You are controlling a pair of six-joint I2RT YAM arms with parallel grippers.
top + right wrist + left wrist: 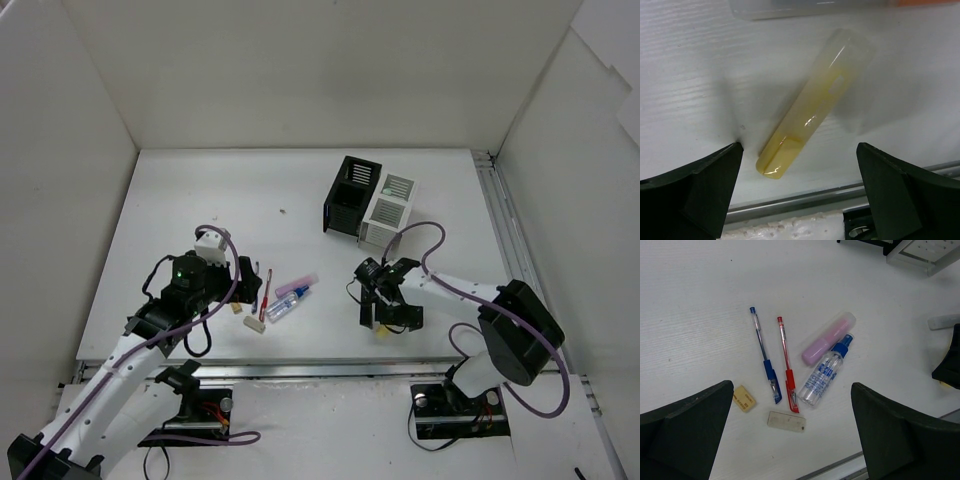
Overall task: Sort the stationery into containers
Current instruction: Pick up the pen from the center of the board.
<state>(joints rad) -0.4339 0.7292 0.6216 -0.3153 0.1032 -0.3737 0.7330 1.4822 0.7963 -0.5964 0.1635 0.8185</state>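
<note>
In the left wrist view a blue pen (pixel 764 360), a red pen (pixel 786 362), a pink marker (pixel 827 338), a clear blue-capped tube (pixel 827 371), a beige eraser (pixel 744 398) and a white eraser (pixel 786 421) lie together on the table. My left gripper (pixel 792 387) is open above them and holds nothing. My right gripper (pixel 799 147) is open and low over the table, with the yellow stick (pixel 810 107) lying between its fingers, untouched. The black box (pixel 351 193) and the white box (pixel 388 210) stand side by side at the back.
The table's metal front rail (pixel 840 192) runs just below the yellow stick. White walls close the table in at the back and on both sides. The right arm's dark gripper (pixel 950 365) shows at the right edge of the left wrist view.
</note>
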